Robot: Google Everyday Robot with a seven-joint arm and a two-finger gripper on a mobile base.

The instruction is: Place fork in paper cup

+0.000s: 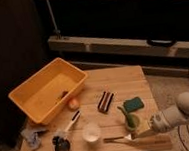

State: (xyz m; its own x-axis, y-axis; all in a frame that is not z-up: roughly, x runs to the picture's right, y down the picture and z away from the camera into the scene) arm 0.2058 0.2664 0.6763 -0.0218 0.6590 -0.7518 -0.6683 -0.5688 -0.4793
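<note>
The fork (pixel 117 139) is held just above the wooden table (pixel 119 82) near its front edge, handle pointing left toward the paper cup (pixel 91 132). The cup is small and white, standing upright just left of the handle's end. My gripper (pixel 138 134) comes in low from the right on a pale arm (pixel 184 109) and sits at the fork's tine end. Its fingers are shut around the tine end, and the fork is lifted off the tabletop.
A large yellow bin (pixel 47 92) fills the table's left side, with an orange (pixel 73 103) beside it. A black-and-white handled utensil (pixel 72 121), a dark round object (pixel 61 145) and a grey cloth (pixel 32 136) lie front left. A dark striped item (pixel 106 101), a green sponge (pixel 133 104) and a green cup-like item (pixel 128 119) sit mid-right.
</note>
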